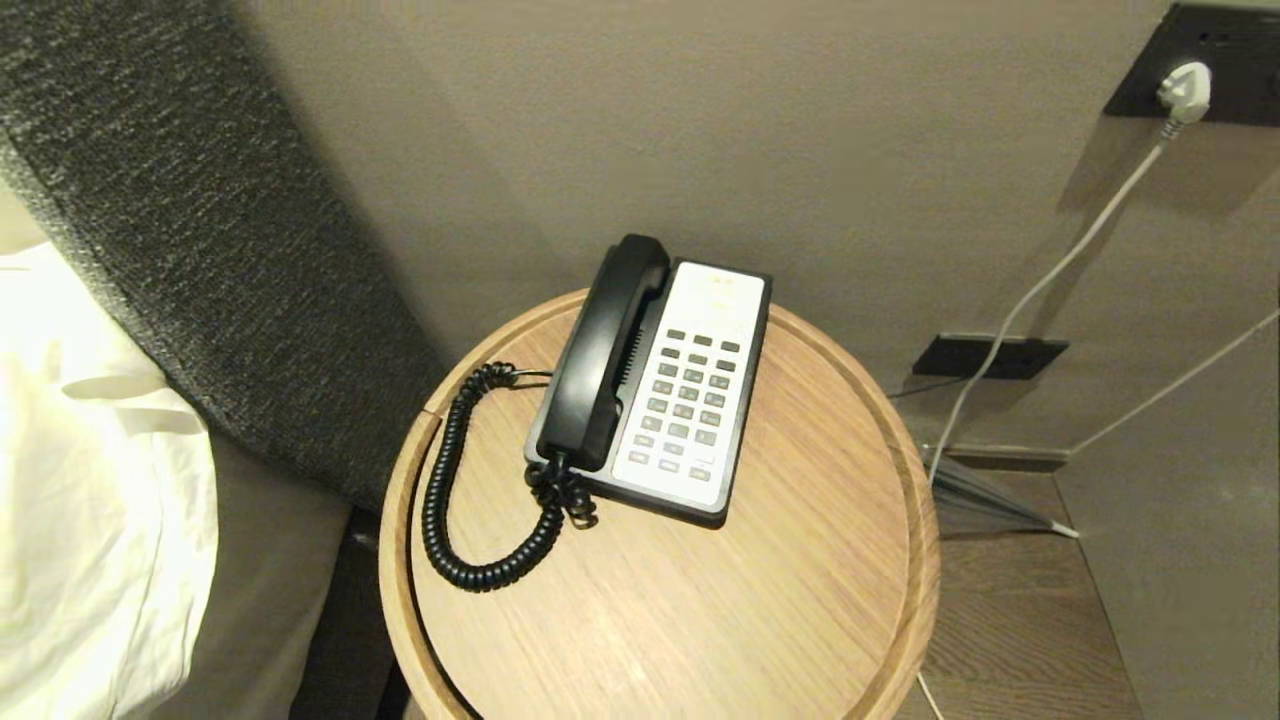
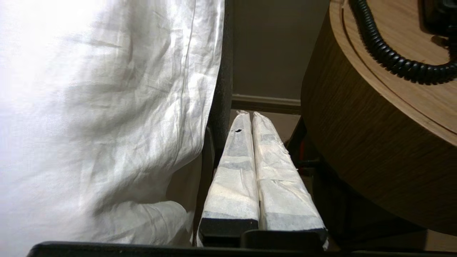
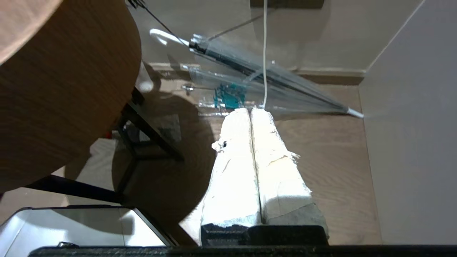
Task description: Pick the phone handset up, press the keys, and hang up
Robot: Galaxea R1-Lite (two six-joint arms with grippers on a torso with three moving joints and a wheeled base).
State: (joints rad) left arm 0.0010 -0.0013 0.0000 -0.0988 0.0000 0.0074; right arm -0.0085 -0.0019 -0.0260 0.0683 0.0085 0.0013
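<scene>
Round wooden counter (image 1: 800, 560) at frame centre, beige wall behind, bed linen (image 1: 90, 480) at left; phone handset (image 1: 600, 355) cradled on its base (image 1: 690, 400). Left tool (image 2: 247, 117) and right tool (image 3: 249, 113) clenched, empty, beside the counter.

The round table (image 1: 800, 560) fills the lower middle of the head view. The phone base (image 1: 690, 400) lies on its upper part, near the wall (image 1: 800, 150) behind. The phone handset (image 1: 605, 355) rests along the base's left side. The coiled cord (image 1: 445, 490) loops lower left across the tabletop. The bedding (image 1: 90, 480) lies far left, the headboard (image 1: 180, 220) above it.
</scene>
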